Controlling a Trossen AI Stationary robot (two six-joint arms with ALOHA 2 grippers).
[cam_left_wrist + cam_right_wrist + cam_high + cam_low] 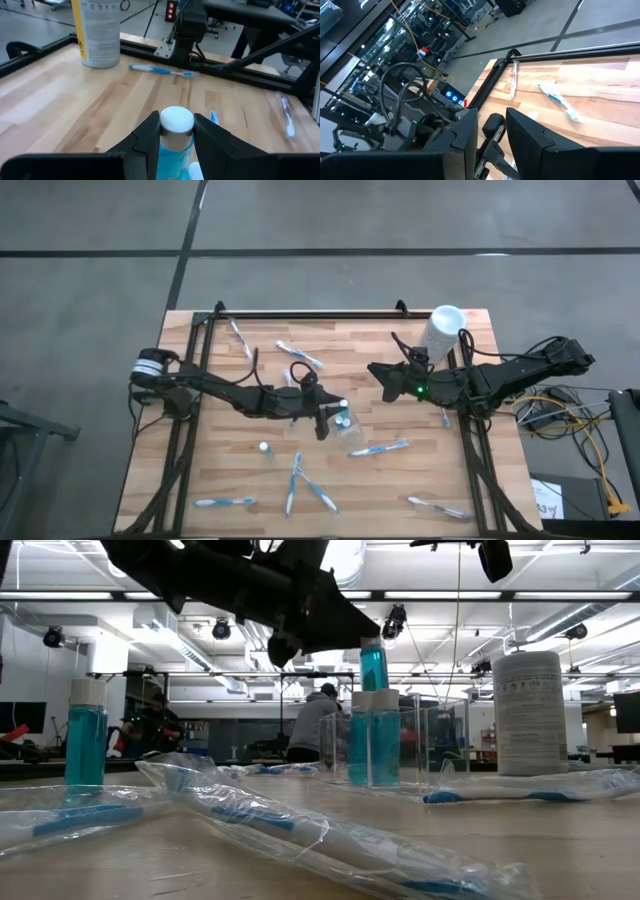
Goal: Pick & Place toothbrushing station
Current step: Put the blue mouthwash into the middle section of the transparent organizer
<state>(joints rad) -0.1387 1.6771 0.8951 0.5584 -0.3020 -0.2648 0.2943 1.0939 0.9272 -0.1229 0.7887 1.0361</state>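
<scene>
My left gripper (340, 408) is over the middle of the table, shut on a small blue tube (373, 667) with a white cap. Right below it two more such tubes (372, 745) stand upright in the clear box (445, 740). Another tube (264, 448) stands alone on the wood. Several blue-and-white toothbrushes in clear wrappers lie flat about the table, such as one (300, 355) at the far side and one (380, 448) by the box. My right gripper (382, 376) hangs raised right of the centre, nearly closed, with nothing to be seen between its fingers (520, 135). My left gripper pinches the tube at its white cap (176, 121) between its two fingers. They come nearly level from the table's left. The tube is upright and its blue body (373, 670) hangs below the fingers, off the table and close above the caps of the two standing tubes.
A tall white cylinder (441, 330) stands at the far right corner, close behind my right arm. A black rail (300, 313) runs along the far edge. More toothbrushes (300, 485) lie near the front edge. People are in the room beyond the table (315, 725).
</scene>
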